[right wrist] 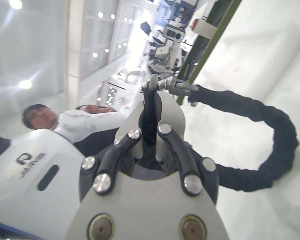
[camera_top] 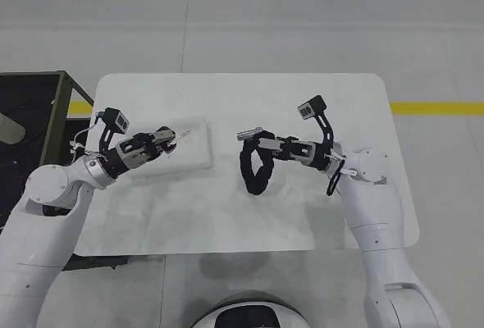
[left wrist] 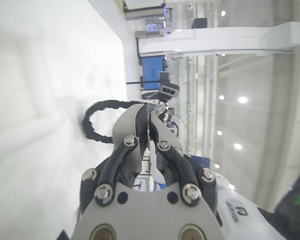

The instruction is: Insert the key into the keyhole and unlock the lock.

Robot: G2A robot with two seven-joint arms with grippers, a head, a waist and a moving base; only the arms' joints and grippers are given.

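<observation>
Alignment is what this step asks for. At the left, the left hand (camera_top: 173,141) is pinched shut on the key (camera_top: 186,134), over a white pad (camera_top: 197,157) on the surface (camera_top: 308,221), with the blade sticking out toward the right. Its wrist view shows the thin metal edge-on between the pads. A clear gap lies between the key tip and the lock (camera_top: 250,134), so nothing is inserted yet. The lock's metal end points left, toward the key. The right hand (camera_top: 268,143) is clamped on the black body just behind that end, and the fabric-covered loop (camera_top: 257,172) curls away toward the robot (it seems to hang clear of the surface, though I cannot be sure). The keyhole is too small to make out.

I judge the task to be at the approach, with insertion and turning both to come. To do it well, bring the blade and the lock's axis onto one line before closing the gap, since each thing is carried by a hand alone and either may yield. The key's flat should match the slot (a roll of the left wrist may be needed). Advance slowly. If the tip catches on the lock's face, back off and re-aim rather than push. The right hand must hold firm against the turn, or the lock will twist along with the key.
</observation>
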